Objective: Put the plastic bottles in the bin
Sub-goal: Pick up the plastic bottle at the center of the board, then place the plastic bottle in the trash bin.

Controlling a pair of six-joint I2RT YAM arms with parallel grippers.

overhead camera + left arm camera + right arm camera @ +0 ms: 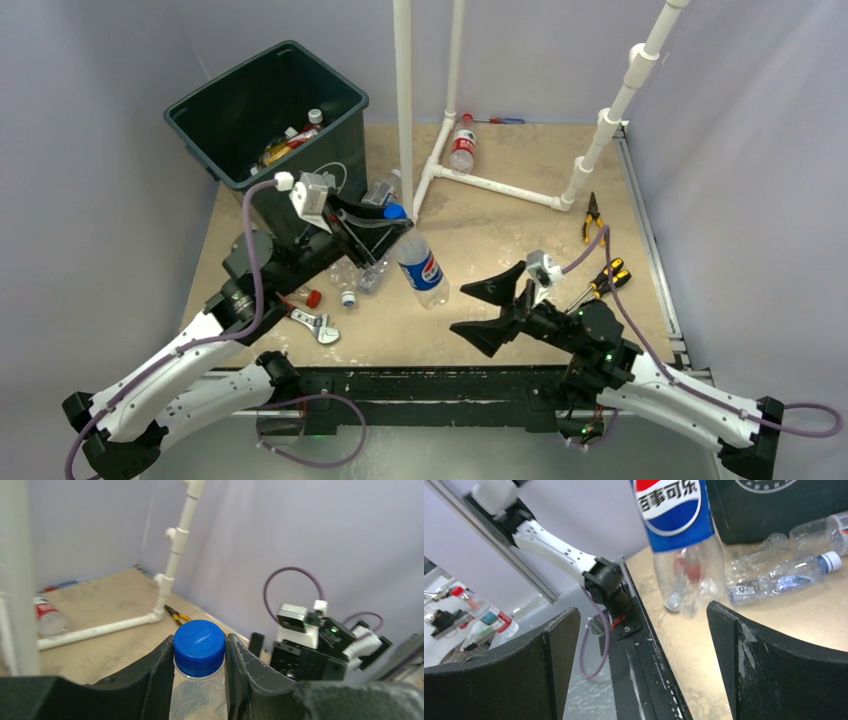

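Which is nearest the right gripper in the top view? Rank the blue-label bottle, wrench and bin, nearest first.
1. Blue-label bottle: just left of the right gripper, slightly farther back.
2. Wrench: farther left, on the table near its front edge.
3. Bin: far-left back corner.

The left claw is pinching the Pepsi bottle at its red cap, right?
Nearly: the cap is blue, not red, as the left wrist view shows. The left gripper does pinch the Pepsi bottle there.
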